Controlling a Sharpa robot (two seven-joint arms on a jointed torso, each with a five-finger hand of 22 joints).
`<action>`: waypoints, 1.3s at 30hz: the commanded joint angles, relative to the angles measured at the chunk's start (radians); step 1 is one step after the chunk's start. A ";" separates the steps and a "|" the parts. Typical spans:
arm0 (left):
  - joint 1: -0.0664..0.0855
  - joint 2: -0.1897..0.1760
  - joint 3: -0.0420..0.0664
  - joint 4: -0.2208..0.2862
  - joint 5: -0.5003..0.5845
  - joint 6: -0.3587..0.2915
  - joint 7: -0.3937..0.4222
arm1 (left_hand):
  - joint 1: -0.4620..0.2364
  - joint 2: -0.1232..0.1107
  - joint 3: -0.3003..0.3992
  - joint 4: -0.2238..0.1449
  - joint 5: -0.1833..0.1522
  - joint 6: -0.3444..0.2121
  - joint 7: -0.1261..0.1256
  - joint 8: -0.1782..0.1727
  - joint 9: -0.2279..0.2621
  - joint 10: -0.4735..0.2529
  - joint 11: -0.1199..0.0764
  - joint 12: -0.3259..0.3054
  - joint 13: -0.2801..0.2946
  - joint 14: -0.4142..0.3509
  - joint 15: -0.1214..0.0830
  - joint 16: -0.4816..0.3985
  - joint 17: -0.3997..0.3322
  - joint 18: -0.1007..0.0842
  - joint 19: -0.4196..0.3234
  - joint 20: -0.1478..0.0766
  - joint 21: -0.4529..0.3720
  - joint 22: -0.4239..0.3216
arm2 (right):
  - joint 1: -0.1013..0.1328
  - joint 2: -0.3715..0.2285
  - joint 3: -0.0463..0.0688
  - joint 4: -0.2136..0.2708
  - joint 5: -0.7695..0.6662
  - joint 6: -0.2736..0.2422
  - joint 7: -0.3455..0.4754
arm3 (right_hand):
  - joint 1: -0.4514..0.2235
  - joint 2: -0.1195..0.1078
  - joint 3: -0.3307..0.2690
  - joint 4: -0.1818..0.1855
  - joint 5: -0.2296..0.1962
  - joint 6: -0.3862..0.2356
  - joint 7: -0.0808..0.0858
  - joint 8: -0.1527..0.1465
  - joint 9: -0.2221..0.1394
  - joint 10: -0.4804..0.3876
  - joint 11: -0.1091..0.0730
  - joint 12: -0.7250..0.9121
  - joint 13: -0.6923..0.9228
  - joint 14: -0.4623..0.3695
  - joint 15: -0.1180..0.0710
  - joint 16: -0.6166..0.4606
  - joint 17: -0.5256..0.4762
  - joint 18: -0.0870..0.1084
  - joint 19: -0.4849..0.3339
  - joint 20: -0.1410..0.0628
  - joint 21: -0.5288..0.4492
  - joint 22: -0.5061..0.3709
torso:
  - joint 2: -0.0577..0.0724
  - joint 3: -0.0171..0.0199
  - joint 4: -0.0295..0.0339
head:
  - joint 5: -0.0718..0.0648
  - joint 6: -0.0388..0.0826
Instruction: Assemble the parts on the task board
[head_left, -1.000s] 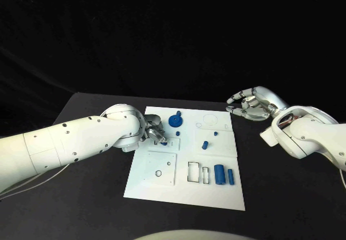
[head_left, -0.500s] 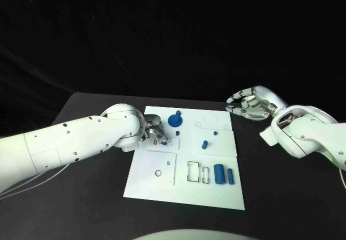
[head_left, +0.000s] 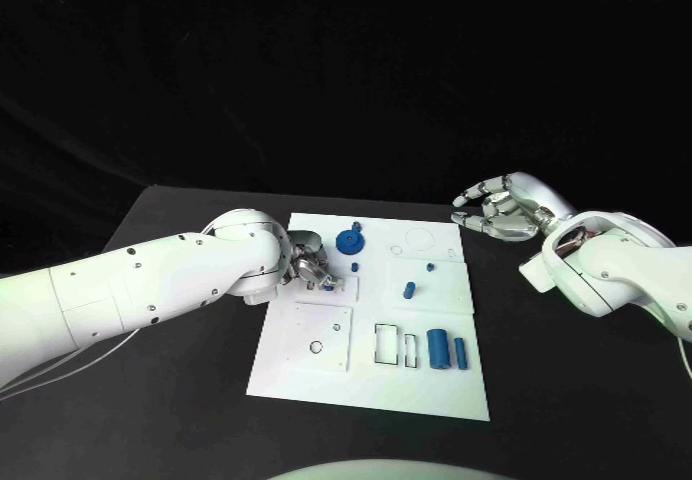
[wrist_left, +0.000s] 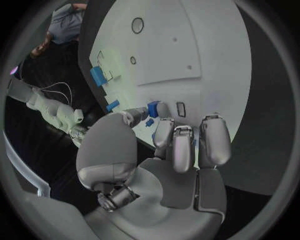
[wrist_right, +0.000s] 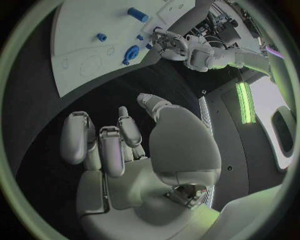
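Observation:
The white task board (head_left: 325, 375) lies in the middle of the black table. My left hand (head_left: 307, 266) rests over the board's left side and pinches a small blue part (wrist_left: 153, 108) between thumb and fingers, low against the board (wrist_left: 187, 45). A round blue part (head_left: 351, 240) sits just beyond that hand. A short blue piece (head_left: 410, 290) and a tiny blue peg (head_left: 430, 267) lie mid-board, and two blue cylinders (head_left: 438, 350) stand side by side near the front right. My right hand (head_left: 499, 209) hovers past the board's far right corner, fingers loosely bent, holding nothing (wrist_right: 119, 145).
A raised white square plate (head_left: 317, 335) with a small ring hole occupies the board's front left, with rectangular slots (head_left: 389, 342) beside it. Bare black table (head_left: 188, 400) surrounds the board on every side.

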 joint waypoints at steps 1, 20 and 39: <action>-0.002 0.005 -0.001 0.000 0.002 0.020 0.005 | -0.003 0.007 -0.007 0.000 -0.006 0.001 0.006 -0.005 0.000 0.007 0.003 0.006 0.002 0.101 -0.006 0.003 0.253 -0.008 0.001 -0.004 0.004 0.001 | -0.001 0.000 0.000 0.002 -0.002 0.001 0.009 | -0.005 -0.006 0.000 0.009 0.002 -0.005 0.001 0.006 -0.002 -0.008 -0.003 -0.007 -0.002 0.058 -0.005 -0.005 0.063 0.020 -0.004 0.001 -0.003 0.002 | 0.000 -0.0001 -0.0004 | 0.000 0.001; -0.002 -0.023 0.007 0.033 0.001 0.002 0.008 | -0.043 0.004 -0.112 0.014 -0.007 0.000 0.009 -0.015 0.002 -0.003 0.006 -0.006 -0.013 0.098 -0.003 -0.001 0.241 -0.007 0.001 -0.002 0.002 -0.001 | -0.003 0.001 0.000 -0.003 0.001 0.000 0.011 | -0.014 -0.007 -0.005 0.018 -0.008 -0.007 0.000 0.008 -0.002 -0.008 -0.003 -0.007 -0.004 0.058 -0.005 -0.006 0.063 0.021 -0.005 0.001 -0.006 0.000 | -0.001 0.0004 0.0001 | -0.007 0.003; 0.008 -0.052 0.051 0.068 -0.005 -0.015 0.007 | -0.055 0.008 -0.138 0.016 -0.007 -0.001 0.010 -0.018 0.003 -0.009 0.007 -0.013 -0.024 0.096 -0.003 -0.004 0.233 -0.007 0.000 -0.002 0.000 -0.004 | -0.005 0.002 0.000 -0.008 0.004 -0.005 0.012 | -0.016 -0.007 -0.006 0.021 -0.010 -0.008 0.000 0.009 -0.002 -0.011 -0.003 -0.010 -0.008 0.058 -0.005 -0.007 0.060 0.021 -0.006 0.001 -0.010 -0.002 | 0.000 0.0004 0.0003 | -0.012 0.011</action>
